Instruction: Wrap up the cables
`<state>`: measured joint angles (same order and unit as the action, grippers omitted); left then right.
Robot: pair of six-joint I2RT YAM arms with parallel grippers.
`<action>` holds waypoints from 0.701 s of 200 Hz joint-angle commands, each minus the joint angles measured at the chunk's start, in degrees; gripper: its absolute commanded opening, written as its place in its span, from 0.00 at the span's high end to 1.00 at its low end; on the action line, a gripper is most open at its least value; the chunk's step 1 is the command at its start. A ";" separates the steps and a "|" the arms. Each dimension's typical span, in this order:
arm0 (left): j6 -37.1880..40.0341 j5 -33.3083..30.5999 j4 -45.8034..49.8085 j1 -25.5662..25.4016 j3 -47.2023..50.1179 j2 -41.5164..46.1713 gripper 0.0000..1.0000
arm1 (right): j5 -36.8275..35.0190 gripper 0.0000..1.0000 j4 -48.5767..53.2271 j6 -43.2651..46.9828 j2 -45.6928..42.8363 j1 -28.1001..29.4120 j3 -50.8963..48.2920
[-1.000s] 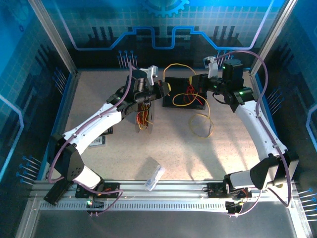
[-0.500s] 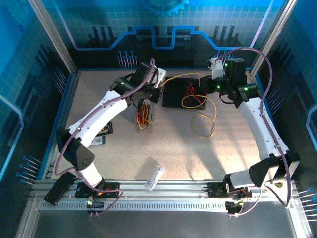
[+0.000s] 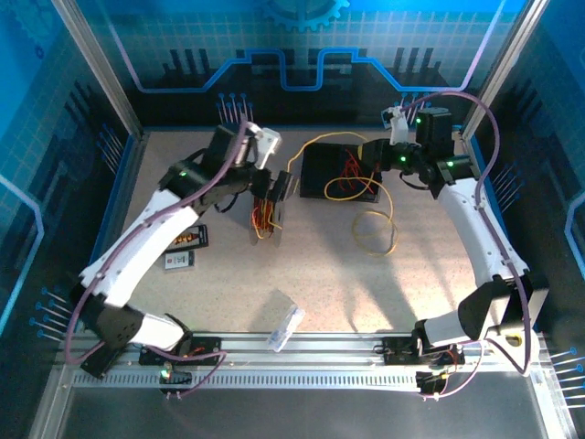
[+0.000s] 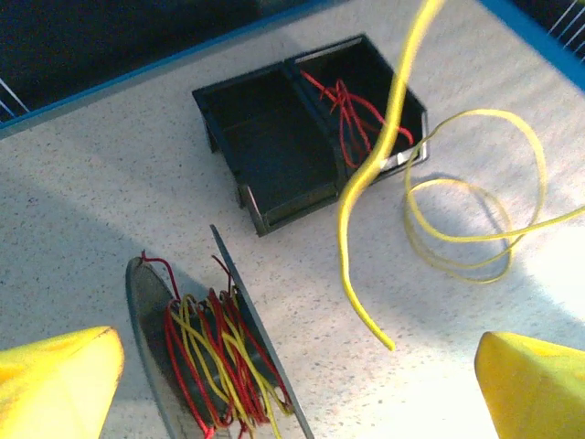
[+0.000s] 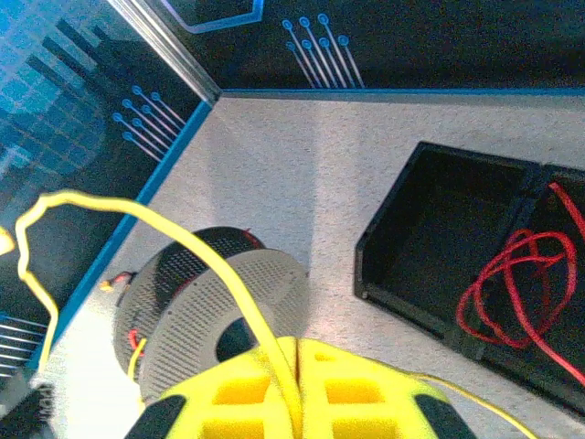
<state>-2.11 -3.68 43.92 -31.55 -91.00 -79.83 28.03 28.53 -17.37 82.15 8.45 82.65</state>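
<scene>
The black spool [image 4: 206, 352] stands on edge with red and yellow cables [image 4: 219, 366] wound on it. My left gripper [image 4: 297, 393] hovers over it, open and holding nothing; its yellow fingertips [image 4: 55, 384] are far apart. A loose yellow cable [image 4: 366, 183] dangles past the gripper, its free end in the air. My right gripper [image 5: 297, 384] is shut on that yellow cable [image 5: 192, 242] [image 3: 329, 137], which arches from it and coils on the table [image 3: 375, 233]. Red cables [image 5: 512, 283] lie in the black tray [image 3: 315, 178]. From above, the left gripper [image 3: 283, 186] is by the spool [image 3: 267, 215] and the right gripper [image 3: 370, 157] over the tray.
Two small flat cards [image 3: 186, 240] lie left of the spool. A clear plastic bag [image 3: 286, 327] rests near the front rail. Blue walls enclose the table on three sides; the arms' purple cables [image 3: 484, 119] loop overhead.
My left gripper has opened and let go of the yellow cable, and the left arm has drawn back left toward the spool. The right gripper stays shut on the cable.
</scene>
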 commanded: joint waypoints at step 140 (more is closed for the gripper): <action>-17.38 6.94 2.18 14.89 13.67 5.24 0.00 | -10.41 1.00 -10.93 -19.11 11.28 9.87 -5.26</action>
<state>-18.59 -1.48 43.92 -17.54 -75.70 -71.83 21.19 19.11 -33.52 91.72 17.19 77.97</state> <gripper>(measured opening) 0.994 0.070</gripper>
